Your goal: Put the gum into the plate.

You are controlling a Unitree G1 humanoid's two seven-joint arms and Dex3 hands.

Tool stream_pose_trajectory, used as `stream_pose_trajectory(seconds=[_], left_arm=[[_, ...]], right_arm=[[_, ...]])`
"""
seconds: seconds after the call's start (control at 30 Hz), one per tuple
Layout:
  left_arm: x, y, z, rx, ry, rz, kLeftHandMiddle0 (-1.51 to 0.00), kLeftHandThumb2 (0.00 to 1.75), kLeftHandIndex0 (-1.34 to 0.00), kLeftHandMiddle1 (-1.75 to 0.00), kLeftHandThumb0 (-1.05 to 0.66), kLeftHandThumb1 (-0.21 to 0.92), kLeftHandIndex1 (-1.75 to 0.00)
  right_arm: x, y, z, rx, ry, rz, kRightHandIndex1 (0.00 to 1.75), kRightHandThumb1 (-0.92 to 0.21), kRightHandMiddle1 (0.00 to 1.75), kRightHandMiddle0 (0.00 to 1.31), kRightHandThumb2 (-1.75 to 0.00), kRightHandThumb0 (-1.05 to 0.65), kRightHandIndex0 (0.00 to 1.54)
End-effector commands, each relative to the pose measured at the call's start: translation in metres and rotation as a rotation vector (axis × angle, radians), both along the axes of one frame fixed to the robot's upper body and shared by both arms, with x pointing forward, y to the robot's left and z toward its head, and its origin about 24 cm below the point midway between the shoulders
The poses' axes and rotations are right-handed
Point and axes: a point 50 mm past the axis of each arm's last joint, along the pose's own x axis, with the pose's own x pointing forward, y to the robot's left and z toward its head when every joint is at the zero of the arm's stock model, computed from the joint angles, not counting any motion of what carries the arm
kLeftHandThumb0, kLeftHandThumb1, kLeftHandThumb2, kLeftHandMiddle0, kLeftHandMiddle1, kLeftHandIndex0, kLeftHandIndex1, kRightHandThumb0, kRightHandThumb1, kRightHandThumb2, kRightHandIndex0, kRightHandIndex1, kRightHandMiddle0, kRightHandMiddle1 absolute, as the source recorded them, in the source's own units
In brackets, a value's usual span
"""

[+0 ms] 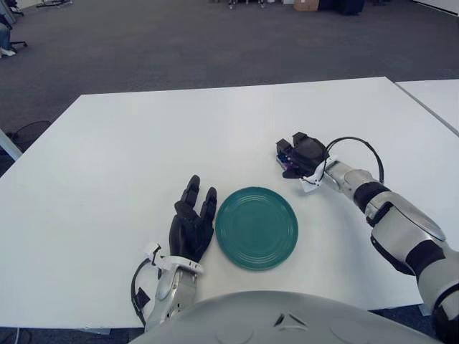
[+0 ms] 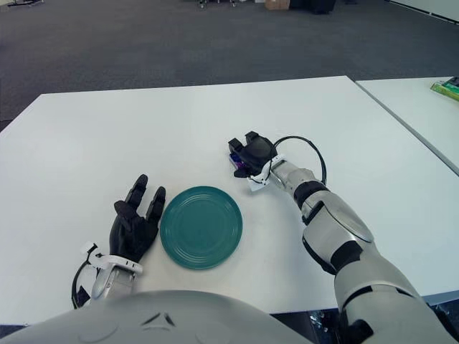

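1. White laminate forms the table (image 1: 107, 158) that carries the whole scene, with dark grey carpet beyond its far edge at twelve o'clock.
2. The left hand (image 1: 192, 222) shows at about nine o'clock of the plate, just beside its rim, palm up. Its black fingers (image 1: 191, 192) are spread and relaxed, pointing toward twelve o'clock, and they hold nothing. Whether the hand touches the tabletop cannot be told.
3. A black cable loops by the left wrist (image 1: 168, 266) near the table's front edge.
4. The plate (image 1: 256, 227) is teal green, round, with shallow concentric ridges. It lies flat on the table in front of the robot's torso, and nothing lies in it.
5. The gum (image 1: 285, 163) is a small pack with a purple-and-blue look, seen at about one o'clock from the plate and clearly apart from its rim. It sits low at the tabletop, mostly covered by the right hand, so only its left end shows.
6. The right hand (image 1: 303, 155) reaches in from four o'clock, its dark fingers curled down over the gum and closed around it.
7. The right forearm (image 1: 391, 218) is silver and black, and a black cable arches over its wrist.
8. A second white table (image 2: 423, 122) stands at three o'clock, carrying a green object (image 2: 446, 87) at its far edge.
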Motion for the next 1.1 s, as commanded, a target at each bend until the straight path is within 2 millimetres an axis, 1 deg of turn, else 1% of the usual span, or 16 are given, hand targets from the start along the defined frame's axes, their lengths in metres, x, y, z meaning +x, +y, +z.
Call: stream_pose_trajectory(seconds=[0.0,0.17,0.4,0.83,0.97,1.03,1.07], left_arm=[[-0.001,-0.005,-0.007,-0.048,0.06,0.049,-0.03,0.96,0.0,0.0,-1.05,0.92,-0.1],[-0.002,-0.004,-0.007,-0.046,0.055,0.054,-0.03,0.95,0.0,0.0,-1.05,0.92,-0.1],[-0.002,-0.004,-0.008,-0.045,0.052,0.061,-0.03,0.95,0.0,0.0,-1.05,0.92,-0.09],[-0.003,-0.005,-0.008,-0.046,0.052,0.078,-0.03,0.94,0.0,0.0,-1.05,0.92,-0.09],[-0.004,-0.003,-0.009,-0.039,0.048,0.083,-0.03,0.94,0.0,0.0,-1.05,0.92,-0.09],[-0.004,-0.002,-0.009,-0.036,0.046,0.084,-0.03,0.94,0.0,0.0,-1.05,0.92,-0.09],[-0.004,-0.001,-0.01,-0.034,0.045,0.085,-0.02,0.94,0.0,0.0,-1.05,0.92,-0.09]], right_arm=[[-0.036,-0.029,-0.044,-0.171,0.163,-0.048,1.74,-0.92,1.75,0.63,-0.71,-0.54,0.97],[-0.035,-0.031,-0.044,-0.169,0.118,-0.087,1.75,-0.92,1.75,0.68,-0.72,-0.51,1.03],[-0.036,-0.035,-0.047,-0.167,0.096,-0.16,1.75,-0.92,1.75,0.68,-0.75,-0.48,1.03],[-0.037,-0.025,-0.047,-0.108,0.057,-0.148,1.75,-0.92,1.75,0.65,-0.77,-0.45,1.02],[-0.031,-0.018,-0.041,-0.073,0.04,-0.132,1.75,-0.92,1.75,0.63,-0.76,-0.45,0.99],[-0.023,-0.013,-0.033,-0.042,0.025,-0.118,1.75,-0.92,1.75,0.63,-0.76,-0.45,0.98],[-0.017,-0.009,-0.026,-0.016,0.014,-0.11,1.75,-0.92,1.75,0.63,-0.75,-0.45,0.98]])
